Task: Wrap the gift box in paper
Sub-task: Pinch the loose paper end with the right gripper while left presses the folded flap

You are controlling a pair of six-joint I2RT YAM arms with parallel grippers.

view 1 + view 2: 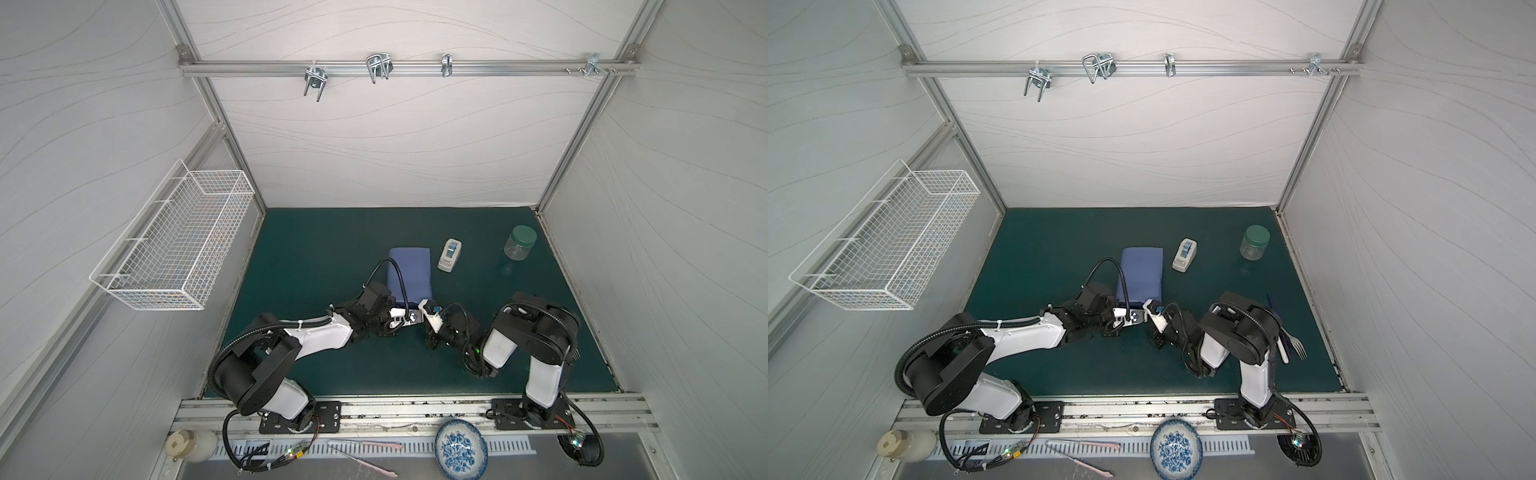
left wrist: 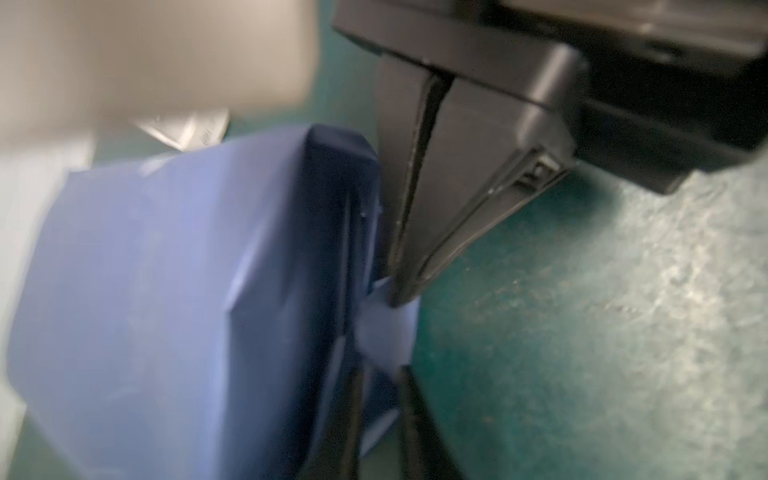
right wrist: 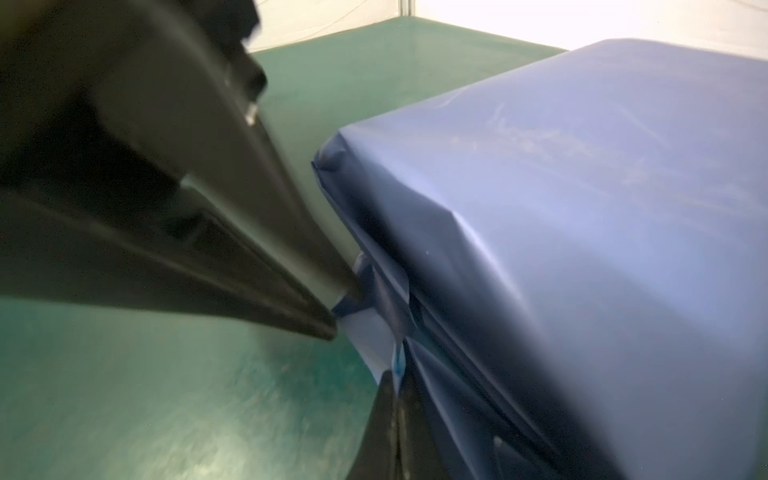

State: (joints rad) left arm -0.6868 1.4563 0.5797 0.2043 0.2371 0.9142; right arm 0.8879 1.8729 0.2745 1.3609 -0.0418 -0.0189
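So, both top views: paper (image 1: 409, 270) wrapped over hidden gift box, middle of mat (image 1: 316, 249), tape dispenser (image 1: 450, 255) just beside. Left wrist: left gripper (image 2: 382, 370) jaws slightly apart, flap between. Right wrist: right gripper (image 3: 397, 378) pinched tight on paper fold.

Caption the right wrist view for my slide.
Right gripper pinches an end fold of the paper; left gripper, jaws apart, alongside.
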